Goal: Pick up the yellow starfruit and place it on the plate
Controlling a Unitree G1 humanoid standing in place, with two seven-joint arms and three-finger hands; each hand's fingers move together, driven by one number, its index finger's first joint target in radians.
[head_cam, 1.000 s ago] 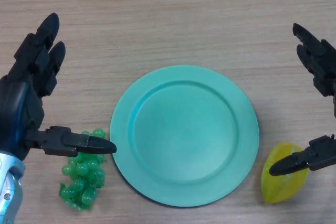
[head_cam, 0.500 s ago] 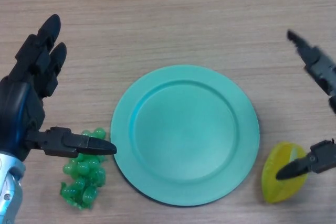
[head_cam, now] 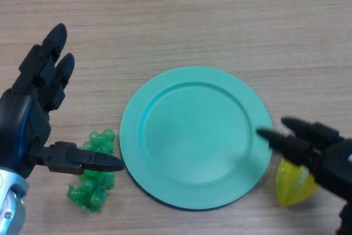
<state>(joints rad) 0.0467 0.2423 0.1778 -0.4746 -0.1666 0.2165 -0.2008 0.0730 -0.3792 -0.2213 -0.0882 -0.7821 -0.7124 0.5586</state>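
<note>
Head view: the yellow starfruit [head_cam: 292,187] is a glossy, ridged, yellow-green fruit lying on the counter [head_cam: 181,15] just beside the plate's lower right rim, not on the plate. Much of it is covered by the right hand [head_cam: 319,155], which reaches in over it with straight, spread fingers pointing toward the plate; the fingertips overlap the plate's right rim. That hand is released and grips nothing.

The plate [head_cam: 196,136] is round, turquoise, with a raised rim, and sits at the middle of the scene. The counter is light wood-grain laminate with horizontal streaks; nothing of the room beyond it shows.

One plate, one starfruit, and one bunch of green grapes [head_cam: 93,179] lie on the counter, the grapes just off the plate's lower left rim. Two hands show. The left hand [head_cam: 27,119] hangs left of the plate, fingers straight and relaxed, its thumb stretched over the grapes toward the plate, holding nothing.
</note>
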